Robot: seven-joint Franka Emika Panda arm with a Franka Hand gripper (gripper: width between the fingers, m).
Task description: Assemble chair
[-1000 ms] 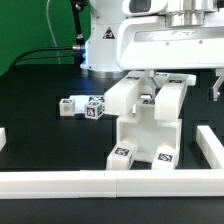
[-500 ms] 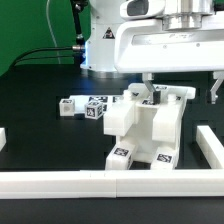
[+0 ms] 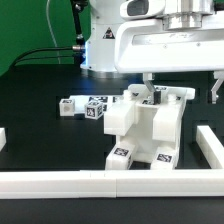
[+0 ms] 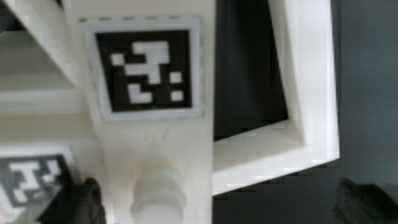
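Observation:
The chair (image 3: 146, 130) is a partly joined cluster of chunky white tagged parts in the middle of the black table, with two tags on its feet facing the front. My gripper (image 3: 152, 88) hangs just above its top. In the wrist view a white upright part with a tag (image 4: 143, 70) and a round peg (image 4: 160, 195) lies between my dark fingers (image 4: 79, 203). It sits close to one finger, with an empty gap to the other. The gripper (image 4: 222, 205) is open and holds nothing. A white frame part (image 4: 294, 135) lies beside the upright.
Two small white tagged blocks (image 3: 70, 105) (image 3: 96, 109) lie on the table at the exterior view's left of the chair. A long white rail (image 3: 100, 183) runs along the front, with a shorter one (image 3: 211, 150) at the right. The robot base (image 3: 105, 45) stands behind.
A second ago the chair's upper parts stood higher; they have since turned and settled lower. Nothing has moved in the last half second, and the jaws stayed open.

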